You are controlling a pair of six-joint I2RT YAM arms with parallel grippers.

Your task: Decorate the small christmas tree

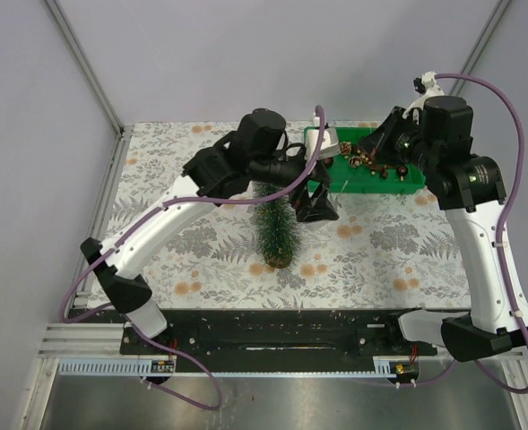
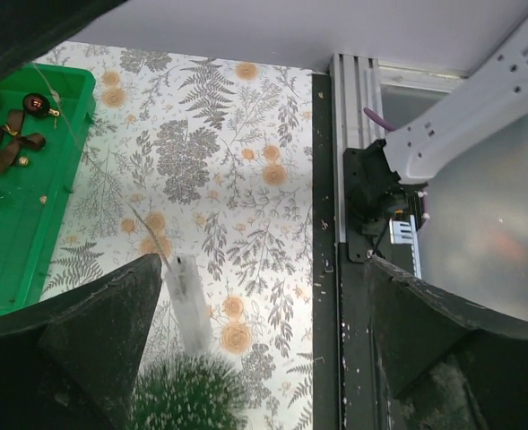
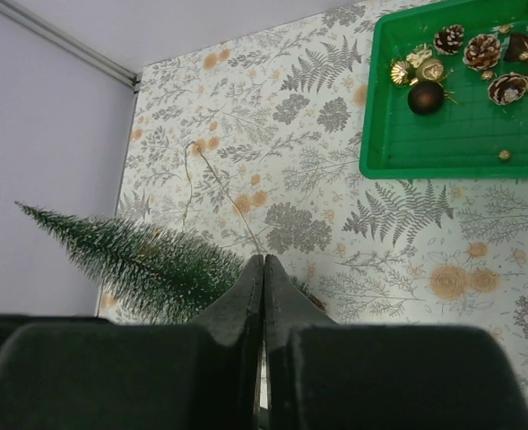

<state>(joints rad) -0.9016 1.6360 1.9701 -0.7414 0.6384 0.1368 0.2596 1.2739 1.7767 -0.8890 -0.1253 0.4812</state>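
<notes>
Tree (image 1: pixel 273 228) near wide-open left hand (image 2: pixel 264 269); right hand (image 3: pixel 263 262) closed.

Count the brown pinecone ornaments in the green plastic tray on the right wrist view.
3 in the green plastic tray: two brown pinecones side by side at the top, a third below-right. The tray runs off frame; more may be hidden.

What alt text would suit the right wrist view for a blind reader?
The right arm's jaws, shut, point over a floral tablecloth; a thin thread runs from their tips. The small christmas tree shows at left, a green tray of pine cones and baubles upper right.
</notes>
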